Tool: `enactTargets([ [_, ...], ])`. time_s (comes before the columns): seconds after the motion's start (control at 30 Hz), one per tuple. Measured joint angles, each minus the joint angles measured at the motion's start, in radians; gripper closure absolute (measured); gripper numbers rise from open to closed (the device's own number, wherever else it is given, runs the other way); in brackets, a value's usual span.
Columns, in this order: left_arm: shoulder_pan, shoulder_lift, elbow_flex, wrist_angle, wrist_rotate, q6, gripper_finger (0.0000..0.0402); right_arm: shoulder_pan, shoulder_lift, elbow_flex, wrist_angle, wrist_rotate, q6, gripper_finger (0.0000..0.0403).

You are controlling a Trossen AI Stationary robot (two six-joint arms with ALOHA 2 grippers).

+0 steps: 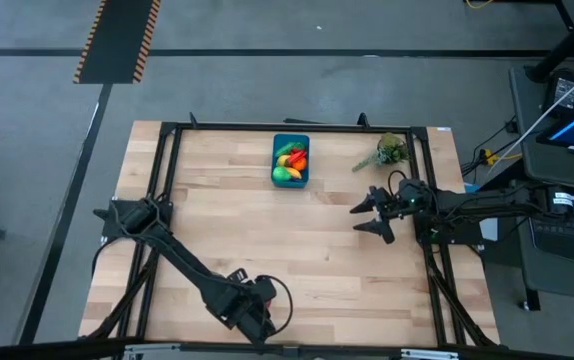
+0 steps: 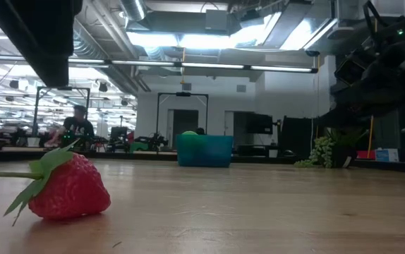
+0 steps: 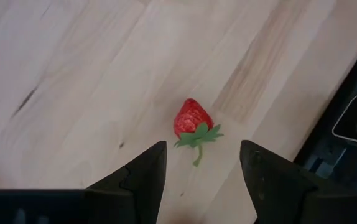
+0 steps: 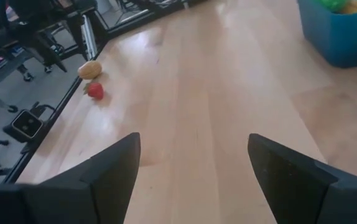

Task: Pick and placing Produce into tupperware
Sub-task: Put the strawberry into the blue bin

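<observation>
Hovering above the near edge of the table (image 1: pixel 317 260), left gripper (image 3: pixel 202 177) hung over a red strawberry (image 3: pixel 193 120), fingers (image 3: pixel 142 177) parted with nothing between them. Lay on its side on bare wood, that strawberry, leafy cap and stem pointing toward the gripper, just ahead of the fingertips and not touched. Seen from table height, sat large at the near left (image 2: pixel 68 187), green leaves splayed. Showed a tan rounded piece (image 4: pixel 89 69) just beside the strawberry near the table's edge, from the right wrist; kind not clear.

Stood well apart from there, at the far side of the table near the middle, the teal tupperware (image 1: pixel 290 181), holding produce (image 1: pixel 289 161) in red, orange, yellow and green. Rested a leafy green sprig (image 1: pixel 386 153) to its right, near the far right corner.

Waited near the right edge, right gripper (image 1: pixel 371 216), spread wide and empty, pointing across the table
</observation>
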Motion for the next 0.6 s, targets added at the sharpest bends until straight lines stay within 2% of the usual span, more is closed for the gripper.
enactTargets([
  [0.2,-0.003,0.000,0.000,0.005,0.000,0.056,0.0205,0.019,0.000,0.000,0.000,0.000,0.000,0.0104],
  [0.6,-0.009,-0.001,0.000,0.049,0.000,0.060,0.0205,0.027,0.000,0.000,0.000,0.008,0.000,0.0104],
])
